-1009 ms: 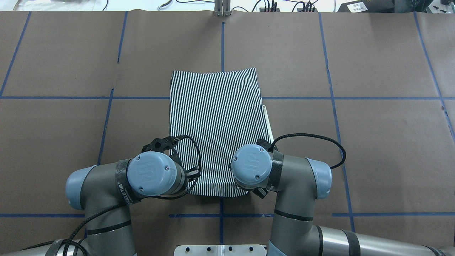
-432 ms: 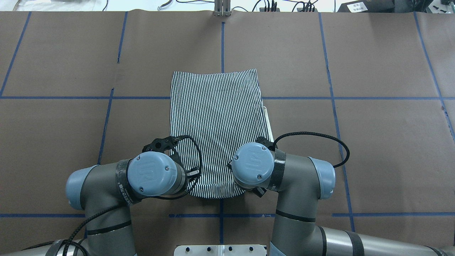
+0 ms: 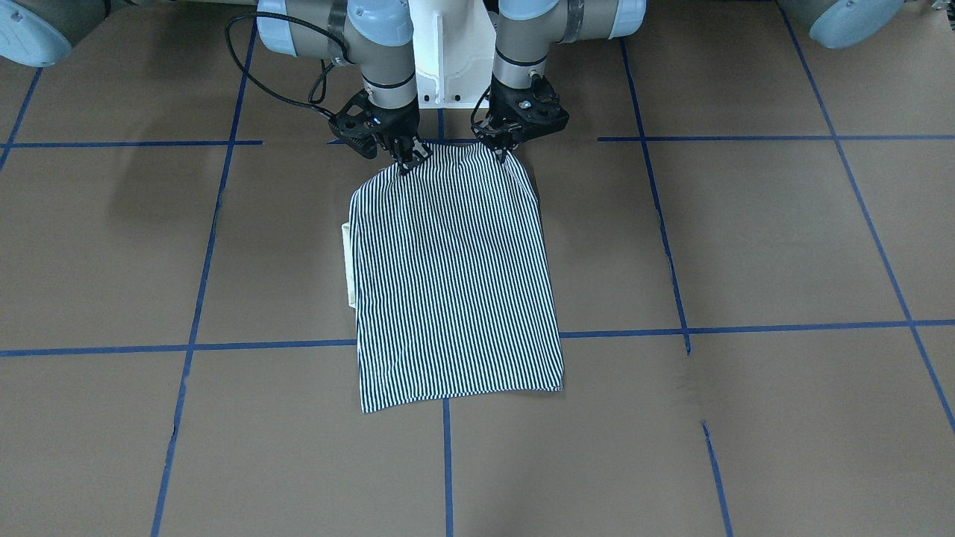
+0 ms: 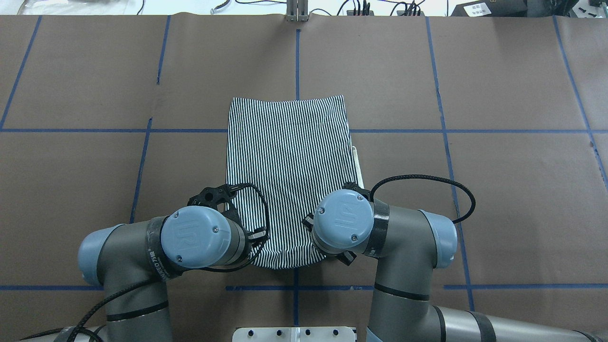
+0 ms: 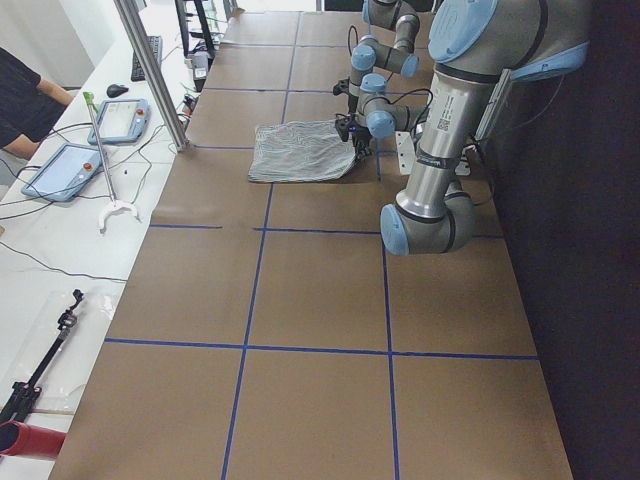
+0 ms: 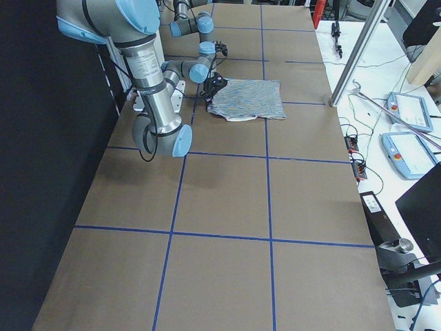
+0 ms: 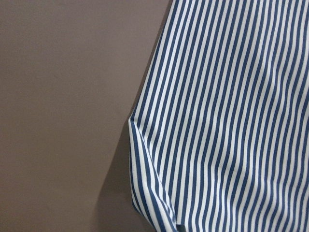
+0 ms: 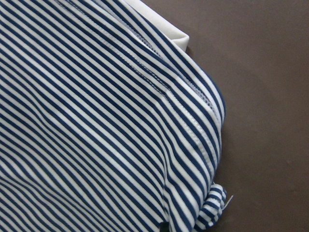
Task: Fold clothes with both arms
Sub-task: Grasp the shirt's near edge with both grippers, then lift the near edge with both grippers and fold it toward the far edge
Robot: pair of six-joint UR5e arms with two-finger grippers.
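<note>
The striped polo shirt (image 3: 455, 283) lies folded into a long rectangle on the brown table, also in the overhead view (image 4: 289, 166). Its cream collar (image 3: 347, 261) peeks out along one side. My left gripper (image 3: 501, 151) is shut on one near corner of the shirt. My right gripper (image 3: 406, 162) is shut on the other near corner. Both hold the near edge a little above the table, so it sags between them. In the overhead view the wrists hide the fingers. The left wrist view shows striped cloth (image 7: 227, 121); the right wrist view shows cloth and collar (image 8: 164, 29).
The table (image 4: 498, 190) is covered in brown paper with blue tape lines. The white robot base (image 3: 440, 45) stands just behind the grippers. Tablets and cables lie on a side bench (image 5: 70, 170). A metal post (image 4: 297, 12) stands at the far edge.
Both arms have risen slightly. The shirt's near edge now sags in a curve between the grippers, and its far edge has slid slightly nearer.
</note>
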